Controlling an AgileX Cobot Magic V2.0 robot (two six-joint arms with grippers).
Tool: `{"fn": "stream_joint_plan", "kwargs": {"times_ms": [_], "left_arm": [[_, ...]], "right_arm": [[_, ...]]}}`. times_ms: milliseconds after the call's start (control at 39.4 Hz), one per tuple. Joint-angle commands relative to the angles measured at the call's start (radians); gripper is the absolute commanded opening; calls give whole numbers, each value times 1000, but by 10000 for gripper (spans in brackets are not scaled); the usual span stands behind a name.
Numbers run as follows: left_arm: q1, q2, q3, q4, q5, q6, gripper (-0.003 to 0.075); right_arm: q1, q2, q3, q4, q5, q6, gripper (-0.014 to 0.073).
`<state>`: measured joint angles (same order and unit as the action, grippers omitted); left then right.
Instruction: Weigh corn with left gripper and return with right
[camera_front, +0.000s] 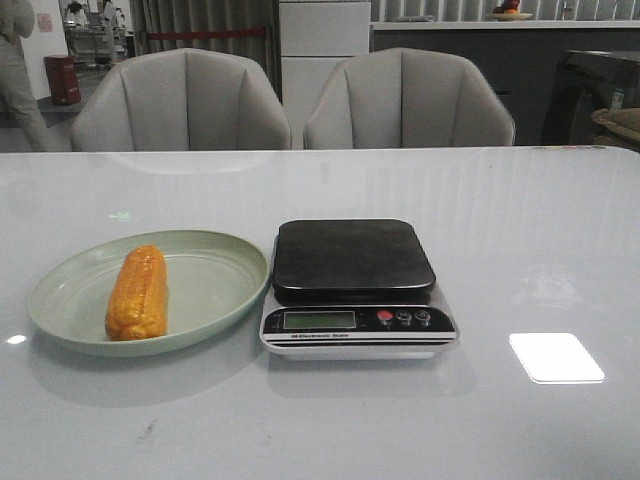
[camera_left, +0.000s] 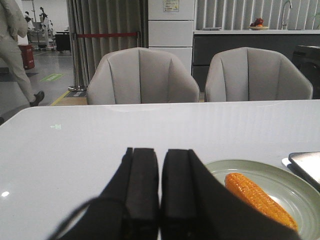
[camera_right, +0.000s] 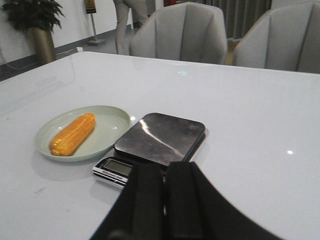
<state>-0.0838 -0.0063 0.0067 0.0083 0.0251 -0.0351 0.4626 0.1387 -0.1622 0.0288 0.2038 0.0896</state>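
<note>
Presently, corn (camera_front: 137, 293) lies lengthwise front-to-back on the plate (camera_front: 215, 290), toward the surface's left edge; left gripper (camera_left: 159, 172) nearer, right gripper (camera_right: 165, 190) alike empty, jaws together.

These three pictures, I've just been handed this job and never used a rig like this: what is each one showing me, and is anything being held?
It is a two-armed robot at a white table. The wide picture comes from a camera facing forward over the table; neither arm appears in it. The other two come from cameras on the wrists, so the black shapes at their lower edges are the robot's own fingers: the left gripper and the right gripper. Both look closed, fingers together, holding nothing.

On the table sits a pale green plate with the corn lying on it. Beside the plate, on the robot's right, is a kitchen scale with nothing on its platform. Two grey chairs stand behind the table.
</note>
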Motion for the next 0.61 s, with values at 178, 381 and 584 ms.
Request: {"fn": "stream_joint_plan", "kwargs": {"times_ms": [178,381,584], "left_arm": [[-6,-21,31,-8,-82,-6,113],[-6,-19,31,-8,-82,-6,113],[-6,-19,31,-8,-82,-6,113]], "right_arm": [[-218,-73,62,-12,-134,-9,147],[-269,-164,158,-12,-195,-9,147],[-269,-166,198,-12,-180,-9,147]]}}
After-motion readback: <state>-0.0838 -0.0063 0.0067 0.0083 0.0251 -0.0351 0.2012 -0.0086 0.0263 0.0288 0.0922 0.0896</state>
